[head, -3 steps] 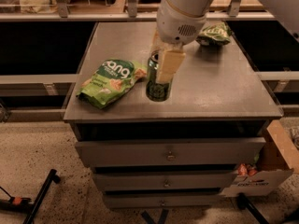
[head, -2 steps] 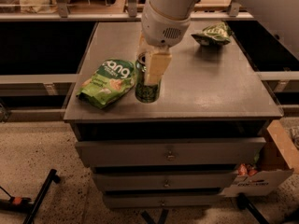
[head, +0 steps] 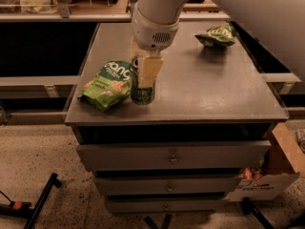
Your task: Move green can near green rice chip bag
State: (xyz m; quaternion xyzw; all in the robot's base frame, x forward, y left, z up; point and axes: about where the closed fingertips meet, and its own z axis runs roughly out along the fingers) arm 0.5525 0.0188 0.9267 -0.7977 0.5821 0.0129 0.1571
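drawer cabinet (head: 214, 94): grey top, work is done at its front left. arm (head: 157, 13): lowered from above over that area. green rice chip bag (head: 107, 85): laid flat near the left front edge. dark green snack bag (head: 217, 35): at the far right rear, well apart, not involved. green can (head: 142, 93): held upright just beside the bag's right edge; whether its base is seated cannot be told. gripper (head: 143, 80): closed on the can's upper half. judgement: placement nearly done. can to be set fully down before release, then a straight lift is advised so nothing is tipped.
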